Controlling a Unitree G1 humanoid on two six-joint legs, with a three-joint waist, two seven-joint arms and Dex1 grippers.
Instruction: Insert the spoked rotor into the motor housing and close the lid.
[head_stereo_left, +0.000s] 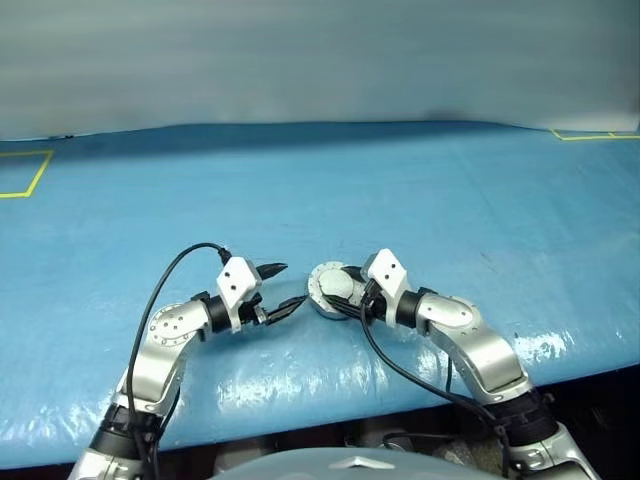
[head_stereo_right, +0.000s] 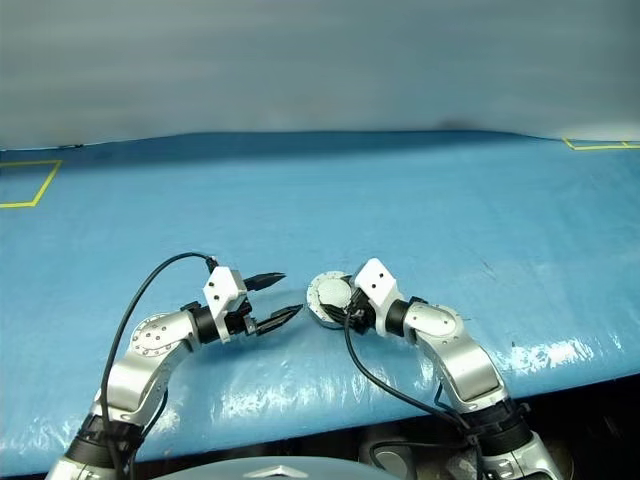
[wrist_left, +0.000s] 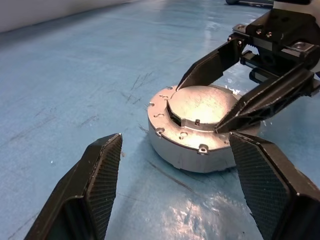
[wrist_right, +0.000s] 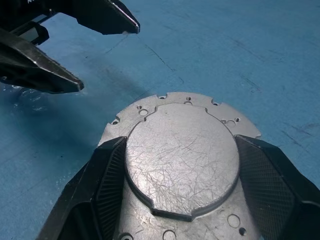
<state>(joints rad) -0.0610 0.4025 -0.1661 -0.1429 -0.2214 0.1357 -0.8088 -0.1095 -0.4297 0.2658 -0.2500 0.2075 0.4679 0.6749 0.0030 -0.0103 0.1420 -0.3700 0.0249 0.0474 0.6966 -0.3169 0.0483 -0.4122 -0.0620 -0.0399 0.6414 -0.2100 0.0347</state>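
Observation:
The motor housing stands on the blue table just ahead of me, a round silver-grey cup. The lid lies on top of it, plain light grey face up. My right gripper reaches in from the right, and its two black fingers press both sides of the lid's raised round part. My left gripper hangs open a short way to the left of the housing, pointing at it with nothing between its fingers. The spoked rotor is hidden.
A blue cover spreads over the whole table, wrinkled and shiny near the front edge. Yellow tape marks lie at the far left and far right corners. A grey wall rises behind the table.

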